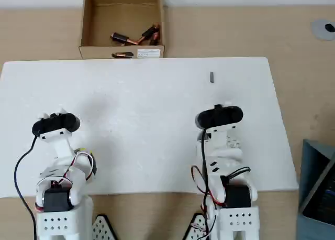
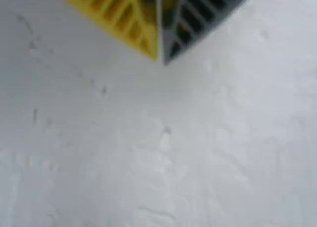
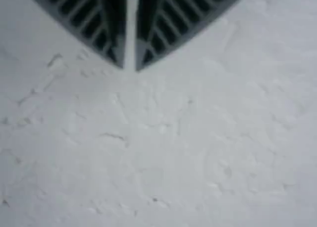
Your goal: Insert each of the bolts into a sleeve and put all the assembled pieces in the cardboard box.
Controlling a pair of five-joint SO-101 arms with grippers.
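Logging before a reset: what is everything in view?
cardboard box: one, brown, beyond the mat
assembled pieces: about three, copper and dark, in the box
another piece: one, same colours, at the box's front wall
small part: one, dark grey, on the mat
mat: one, white, on the wooden table
disc: one, grey, table's far right
dark object: one, blue-grey, right edge
left gripper: one, yellow and grey, shut, over the mat
right gripper: one, grey, shut, over the mat

The lone dark piece is too small to identify.
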